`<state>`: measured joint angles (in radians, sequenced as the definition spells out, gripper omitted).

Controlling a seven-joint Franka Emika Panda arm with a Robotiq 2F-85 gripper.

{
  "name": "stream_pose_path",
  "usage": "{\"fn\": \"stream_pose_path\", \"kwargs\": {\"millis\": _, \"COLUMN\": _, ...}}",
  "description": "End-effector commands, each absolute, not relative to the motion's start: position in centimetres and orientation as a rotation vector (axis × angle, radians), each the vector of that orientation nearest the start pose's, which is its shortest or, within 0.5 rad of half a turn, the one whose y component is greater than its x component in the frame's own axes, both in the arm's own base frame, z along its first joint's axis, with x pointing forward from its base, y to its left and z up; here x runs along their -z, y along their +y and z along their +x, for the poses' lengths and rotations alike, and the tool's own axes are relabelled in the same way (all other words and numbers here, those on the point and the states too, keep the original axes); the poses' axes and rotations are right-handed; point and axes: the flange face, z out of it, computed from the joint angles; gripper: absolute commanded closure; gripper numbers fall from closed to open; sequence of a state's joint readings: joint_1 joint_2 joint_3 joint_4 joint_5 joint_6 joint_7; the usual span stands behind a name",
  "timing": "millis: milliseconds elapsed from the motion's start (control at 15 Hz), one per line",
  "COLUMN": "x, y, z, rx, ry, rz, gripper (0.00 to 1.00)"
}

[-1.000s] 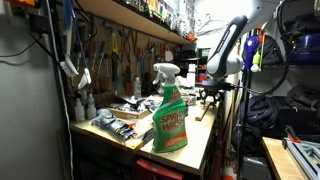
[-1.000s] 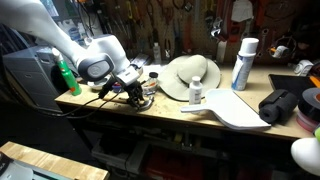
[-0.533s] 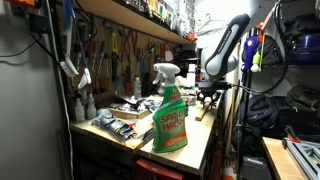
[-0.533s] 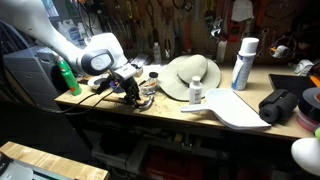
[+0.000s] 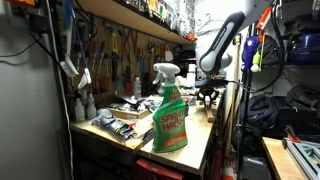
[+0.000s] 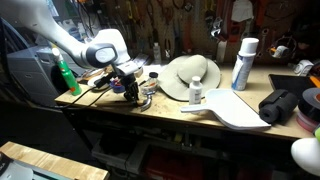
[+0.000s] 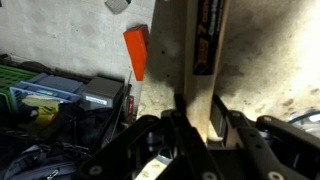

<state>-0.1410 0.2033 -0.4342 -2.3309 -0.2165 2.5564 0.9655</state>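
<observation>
In the wrist view my gripper (image 7: 190, 128) is shut on a hammer's pale wooden handle (image 7: 185, 45) with a dark printed label. The handle runs away from the jaws over the worn bench top. An orange piece (image 7: 136, 52) lies just beside it. In both exterior views the gripper (image 6: 130, 86) (image 5: 207, 92) hangs low over the cluttered bench. It is near a small round dish (image 6: 147, 97) and beside a white sun hat (image 6: 190, 72). The hammer itself is hard to make out in those views.
A green spray bottle (image 5: 170, 115) stands at the bench's front edge, also seen behind the arm (image 6: 65, 75). A white spray can (image 6: 243, 62), a small white bottle (image 6: 196, 93), a white dustpan (image 6: 235, 108) and a black roll (image 6: 283, 105) crowd the bench. Tools (image 5: 115, 122) lie by the pegboard wall.
The gripper has shifted a little along the bench, closing on the hammer. The hammer has turned too.
</observation>
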Motion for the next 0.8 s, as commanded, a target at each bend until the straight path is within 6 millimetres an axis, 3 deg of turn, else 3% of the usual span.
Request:
{"fn": "stream_pose_path", "kwargs": {"millis": 0, "x": -27.6, "y": -30.0, "z": 44.7, "rx": 0.036, "ry": 2.15, "rz": -2.538, "gripper": 0.92}}
{"fn": "stream_pose_path", "kwargs": {"millis": 267, "x": -28.6, "y": -31.1, "z": 45.2, "rx": -0.011, "ry": 2.231, "rz": -2.412, "gripper": 0.92}}
{"fn": "stream_pose_path", "kwargs": {"millis": 733, "x": -32.4, "y": -34.1, "z": 44.7, "rx": 0.113, "ry": 2.271, "rz": -2.348, "gripper": 0.92}}
